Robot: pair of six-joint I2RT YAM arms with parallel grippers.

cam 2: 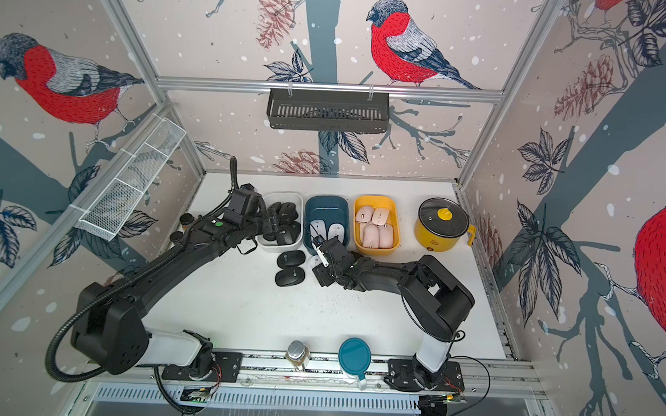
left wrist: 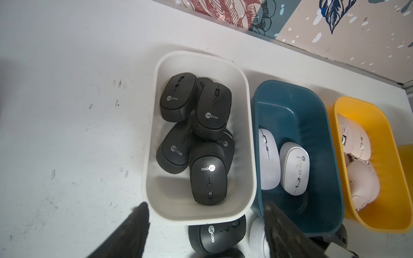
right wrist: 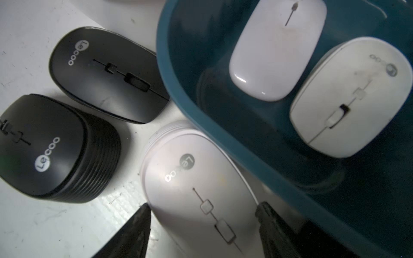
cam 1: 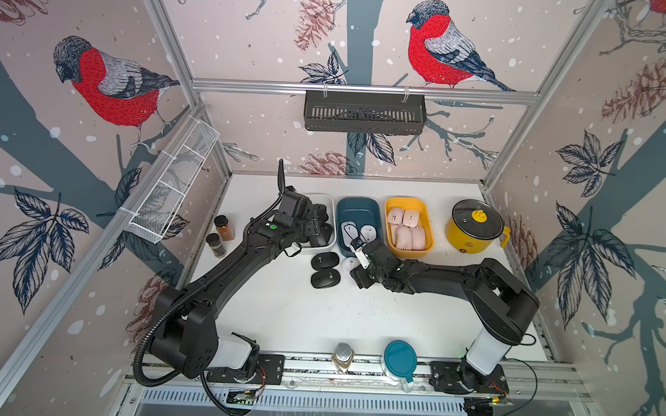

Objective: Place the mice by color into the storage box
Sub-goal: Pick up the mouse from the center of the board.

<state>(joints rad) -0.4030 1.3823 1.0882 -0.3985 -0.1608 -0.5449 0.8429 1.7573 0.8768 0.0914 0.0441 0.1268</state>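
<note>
Our right claw (right wrist: 202,205) straddles the white Lecoo mouse (right wrist: 196,178); our left claw (left wrist: 205,204) hangs spread and empty above the white bin (left wrist: 148,160).

1. Inside the teal bin (cam 1: 360,201), I see bare floor at its far end; two white mice (cam 1: 349,231) fill the near end.
2. Left of the teal bin, the left arm (cam 1: 235,258) hangs over the white bin (cam 1: 326,198).
3. Just in front of it, the right gripper (right wrist: 202,204) straddles a loose white mouse (right wrist: 190,178), two black mice (cam 1: 324,262) beside.
4. Right of it, the yellow bin (cam 1: 410,199) leaves a slit.
5. Farther in front, open table (cam 1: 337,326).
</note>
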